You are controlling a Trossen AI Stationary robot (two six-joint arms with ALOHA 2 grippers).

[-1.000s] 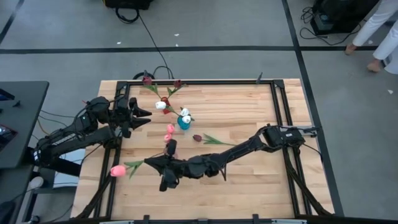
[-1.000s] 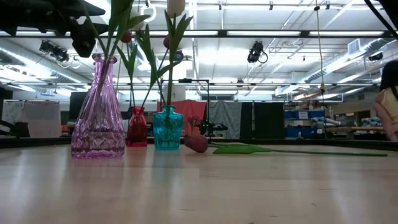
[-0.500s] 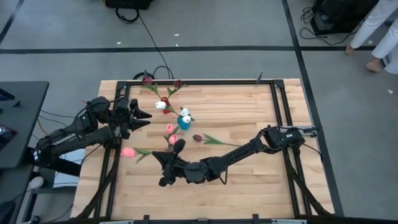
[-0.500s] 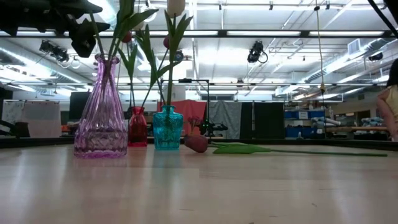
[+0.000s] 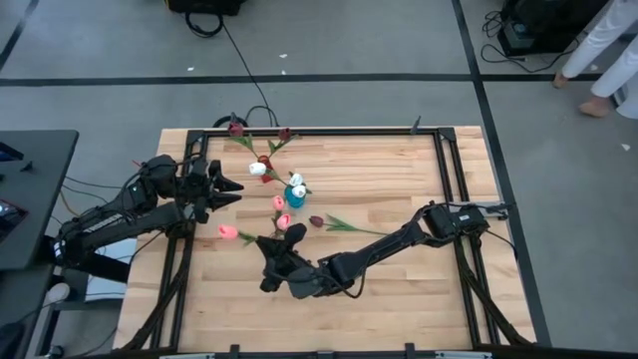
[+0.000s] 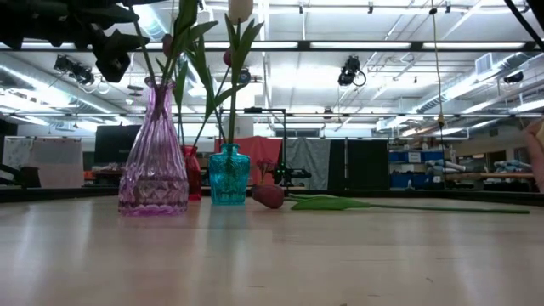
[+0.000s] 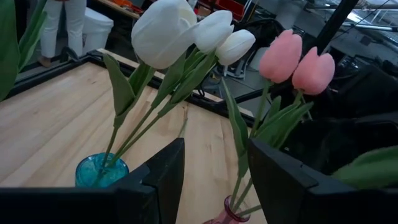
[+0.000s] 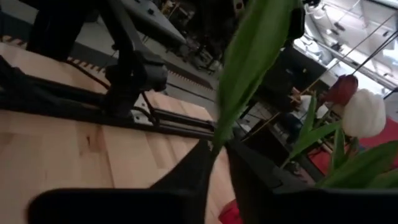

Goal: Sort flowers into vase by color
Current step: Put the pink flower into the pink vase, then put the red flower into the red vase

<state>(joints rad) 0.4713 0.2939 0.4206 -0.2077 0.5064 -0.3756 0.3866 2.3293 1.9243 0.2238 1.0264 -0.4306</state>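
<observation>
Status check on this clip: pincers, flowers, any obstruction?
Right pincer opening around pink tulip stem, beside pink vase. Left pincer open, waiting near table edge. Dark red tulip lies on table.

White tulips [image 7: 186, 31] in teal vase [image 6: 229, 174], pink pair [image 7: 297, 59] upright (1 dark red tulip [image 6: 270, 196] lying flat)

Three vases [image 6: 228, 174] stand together; a tulip [image 6: 270, 196] lies beside them.

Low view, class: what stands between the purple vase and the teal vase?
A small red vase stands between the purple vase and the teal vase, partly hidden behind the purple one.
</observation>
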